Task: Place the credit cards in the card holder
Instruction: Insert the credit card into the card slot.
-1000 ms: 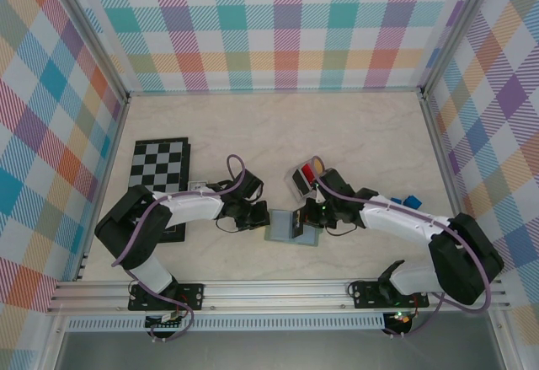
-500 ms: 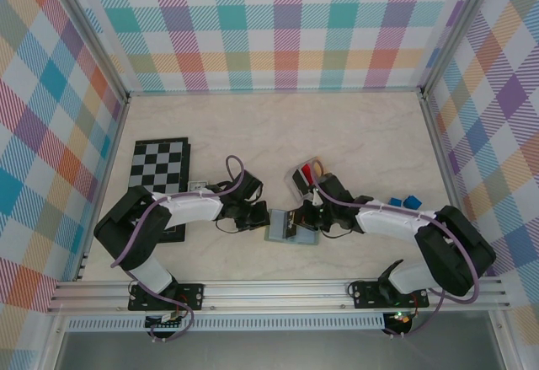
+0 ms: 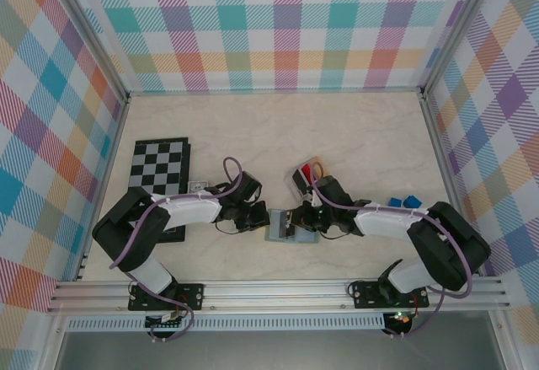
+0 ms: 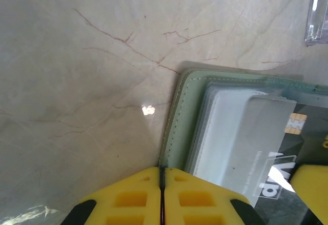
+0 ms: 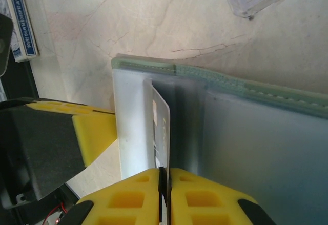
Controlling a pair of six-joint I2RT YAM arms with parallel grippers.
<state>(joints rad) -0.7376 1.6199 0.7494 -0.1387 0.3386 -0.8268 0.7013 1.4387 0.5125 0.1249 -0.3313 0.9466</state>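
Observation:
The sage-green card holder (image 3: 290,227) lies open on the table between both arms. My left gripper (image 4: 162,176) is shut on the edge of the card holder (image 4: 187,117), pinning its left side. A dark grey credit card (image 4: 271,158) with a gold chip lies partly in the clear slots. My right gripper (image 5: 165,176) has this card (image 5: 160,125) between its fingers, holding it on edge with its far end inside a slot of the card holder (image 5: 241,86). Red and orange-tan cards (image 3: 313,168) sit in the clear tray.
The clear grey tray (image 3: 296,179) stands just behind the holder. A folded chessboard (image 3: 160,168) lies at the left, with a small playing-card box (image 5: 20,22) beside it. Two blue blocks (image 3: 404,202) lie at the right. The left gripper's yellow finger (image 5: 95,133) is close beside the holder.
My right gripper has edged left toward the holder with the card, and its forearm has swung lower. The left gripper has kept its hold.

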